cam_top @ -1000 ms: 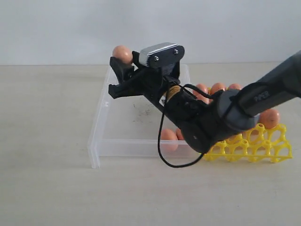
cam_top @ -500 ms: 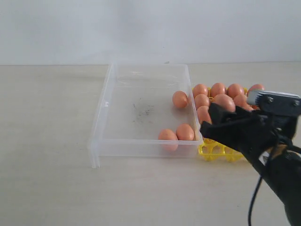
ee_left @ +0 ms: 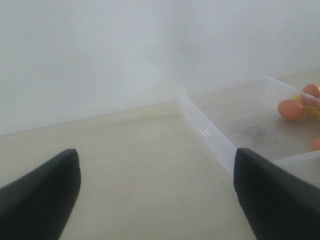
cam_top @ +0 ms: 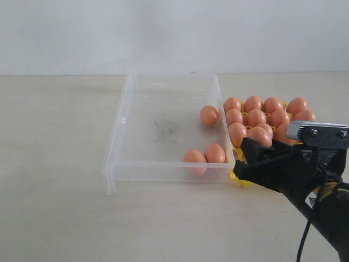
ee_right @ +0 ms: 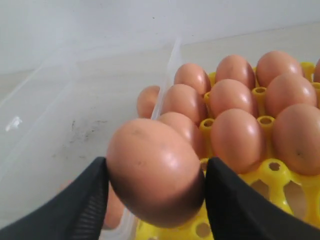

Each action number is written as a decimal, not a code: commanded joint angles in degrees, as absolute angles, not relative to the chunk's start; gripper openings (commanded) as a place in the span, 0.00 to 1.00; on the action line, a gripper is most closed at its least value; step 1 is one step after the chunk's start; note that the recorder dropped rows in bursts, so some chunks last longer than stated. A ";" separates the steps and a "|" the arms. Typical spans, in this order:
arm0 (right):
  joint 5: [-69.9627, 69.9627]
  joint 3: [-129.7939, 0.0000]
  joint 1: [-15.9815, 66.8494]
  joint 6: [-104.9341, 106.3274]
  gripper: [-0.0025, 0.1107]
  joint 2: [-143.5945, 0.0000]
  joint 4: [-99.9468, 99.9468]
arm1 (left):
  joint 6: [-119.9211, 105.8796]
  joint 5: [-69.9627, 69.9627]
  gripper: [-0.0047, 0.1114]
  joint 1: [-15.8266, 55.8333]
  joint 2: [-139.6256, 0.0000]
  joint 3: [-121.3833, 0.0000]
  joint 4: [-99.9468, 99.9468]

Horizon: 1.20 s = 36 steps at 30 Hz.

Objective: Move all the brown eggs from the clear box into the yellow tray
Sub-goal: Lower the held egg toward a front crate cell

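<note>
My right gripper [cam_top: 248,155] [ee_right: 156,165] is shut on one brown egg [ee_right: 155,170] [cam_top: 260,135]. It holds the egg just above the yellow tray [cam_top: 240,176] [ee_right: 270,170], at the tray's near corner beside the clear box [cam_top: 117,136]. Several brown eggs [cam_top: 253,117] fill the tray's cups. Three more eggs lie in the box: one by the right wall [cam_top: 209,115] and two at the front right corner [cam_top: 194,158] [cam_top: 214,153]. My left gripper [ee_left: 155,155] is open and empty over bare table, left of the box wall [ee_left: 205,135]. It is outside the exterior view.
The pale table [cam_top: 54,164] runs wide on the left and in front of the box. A plain white wall [cam_top: 174,33] stands behind. The right arm's black cable [cam_top: 308,234] hangs near the front right.
My right gripper has carried the egg from above the box's far left corner across to the tray, then dropped lower over the tray's near corner. Grip unchanged.
</note>
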<state>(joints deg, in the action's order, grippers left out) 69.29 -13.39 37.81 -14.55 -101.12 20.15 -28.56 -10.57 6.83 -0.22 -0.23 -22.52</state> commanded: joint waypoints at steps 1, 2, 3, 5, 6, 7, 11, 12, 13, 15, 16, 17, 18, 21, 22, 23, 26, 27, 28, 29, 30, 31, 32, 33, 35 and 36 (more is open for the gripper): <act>69.96 -16.28 37.63 -18.46 0.02 -102.31 23.10 | -28.11 -10.18 0.71 7.18 0.00 0.00 -22.90; 69.96 -16.72 37.63 -20.38 0.02 -102.58 24.43 | -28.11 -10.18 0.71 7.18 0.00 0.00 -22.90; 69.96 -16.82 37.63 -21.73 0.02 -102.58 25.41 | -28.11 -10.18 0.71 7.18 0.00 0.00 -22.90; 69.96 -17.31 37.63 -24.52 0.02 -102.58 25.69 | -28.11 -10.18 0.71 7.18 0.00 0.00 -22.90; 69.57 -17.53 37.63 -25.70 0.02 -102.58 25.69 | -28.11 -10.18 0.71 7.18 0.00 0.00 -22.90; 67.78 -17.88 37.63 -26.52 0.02 -102.58 25.69 | -28.11 -10.18 0.71 7.18 0.00 0.00 -22.90; 58.80 -20.18 37.63 -26.77 0.02 -102.58 25.38 | -28.11 -10.18 0.71 7.18 0.00 0.00 -22.90; 57.65 -20.76 37.63 -26.66 0.02 -102.58 24.70 | -28.11 -10.18 0.71 7.18 0.00 0.00 -22.90; 56.26 -21.21 37.63 -26.39 0.02 -102.58 23.42 | -28.11 -10.18 0.71 7.18 0.00 0.00 -22.90; 55.30 -21.34 37.63 -26.39 0.02 -102.58 22.68 | -28.11 -10.18 0.71 7.18 0.00 0.00 -22.90; 54.79 -21.34 37.63 -25.78 0.02 -102.58 22.67 | -28.11 -10.18 0.71 7.18 0.00 0.00 -22.90; 54.18 -21.34 37.63 -24.88 0.02 -102.58 22.82 | -28.11 -10.18 0.71 7.18 0.00 0.00 -22.90; 53.46 -21.34 37.63 -24.49 0.02 -102.58 23.09 | -28.11 -10.18 0.71 7.18 0.00 0.00 -22.90; 51.75 -21.34 37.63 -23.03 0.02 -102.58 23.09 | -28.11 -10.18 0.71 7.18 0.00 0.00 -22.90; 51.62 -21.34 37.63 -22.61 0.02 -102.58 23.14 | -28.11 -10.18 0.71 7.18 0.00 0.00 -22.90; 51.62 -21.34 37.63 -22.61 0.02 -102.58 23.14 | -28.11 -10.18 0.71 7.18 0.00 0.00 -22.90; 54.73 -21.34 37.63 -22.76 0.02 -102.58 23.14 | -28.11 -10.18 0.71 7.18 0.00 0.00 -22.90; 55.55 -21.34 37.63 -23.20 0.02 -102.58 23.14 | -28.11 -10.18 0.71 7.18 0.00 0.00 -22.90; 55.86 -21.34 37.63 -24.12 0.02 -102.58 23.26 | -28.11 -10.18 0.71 7.18 0.00 0.00 -22.90; 55.74 -21.34 37.63 -24.54 0.02 -102.58 23.26 | -28.11 -10.18 0.71 7.18 0.00 0.00 -22.90; 54.75 -21.34 37.63 -24.78 0.02 -102.58 23.26 | -28.11 -10.18 0.71 7.18 0.00 0.00 -22.90; 53.73 -21.34 37.63 -25.27 0.02 -102.58 23.26 | -28.11 -10.18 0.71 7.18 0.00 0.00 -22.90; 53.26 -21.34 37.63 -25.27 0.02 -102.58 23.26 | -28.11 -10.18 0.71 7.18 0.00 0.00 -22.90; 53.15 -21.34 37.63 -25.02 0.02 -102.58 23.26 | -28.11 -10.18 0.71 7.18 0.00 0.00 -22.90; 53.87 -21.34 37.63 -25.00 0.02 -102.58 23.26 | -28.11 -10.18 0.71 7.18 0.00 0.00 -22.90; 54.30 -21.34 37.63 -25.00 0.02 -102.58 23.26 | -28.11 -10.18 0.71 7.18 0.00 0.00 -22.90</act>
<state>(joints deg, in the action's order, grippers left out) 53.06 -21.26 37.81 -24.90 -102.55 23.42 -28.56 -10.57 6.83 -0.22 -0.23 -22.52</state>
